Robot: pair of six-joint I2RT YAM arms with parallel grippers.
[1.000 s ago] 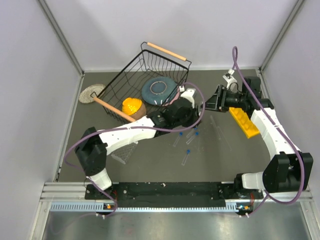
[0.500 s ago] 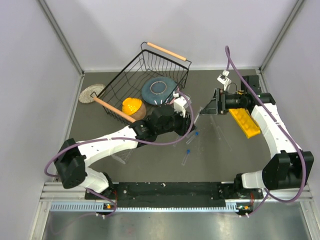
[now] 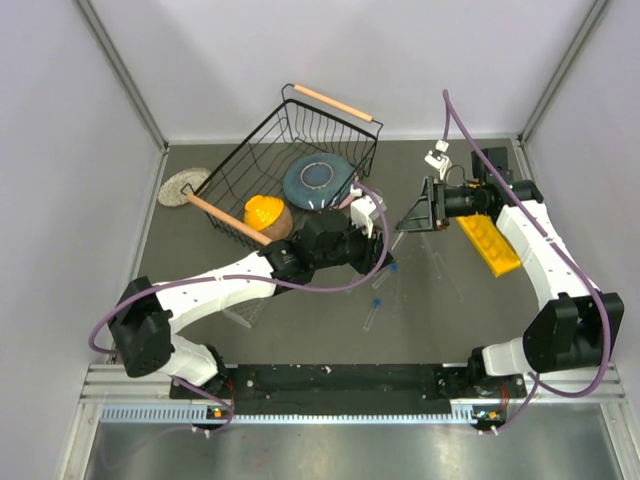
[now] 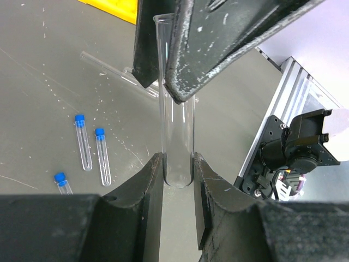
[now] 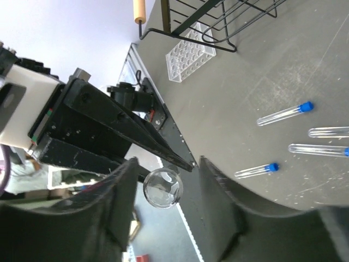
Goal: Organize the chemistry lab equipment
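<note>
- Over the last second the left gripper (image 4: pixel 177 169) brought the clear glass tube (image 4: pixel 176 125) toward 6 to 7 o'clock and the right gripper (image 5: pixel 166 164) swung in: likely a hand-over.
- Left jaws pinch its rounded end; right jaws stand spread around the other end, seemingly not touching.
- It is held above the tabletop (image 4: pixel 43 82); in the left wrist view its axis runs 6 to 12 o'clock, mouth at 12.

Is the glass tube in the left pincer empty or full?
Empty: the glass tube is clear throughout, the grey table showing through, no liquid.
</note>
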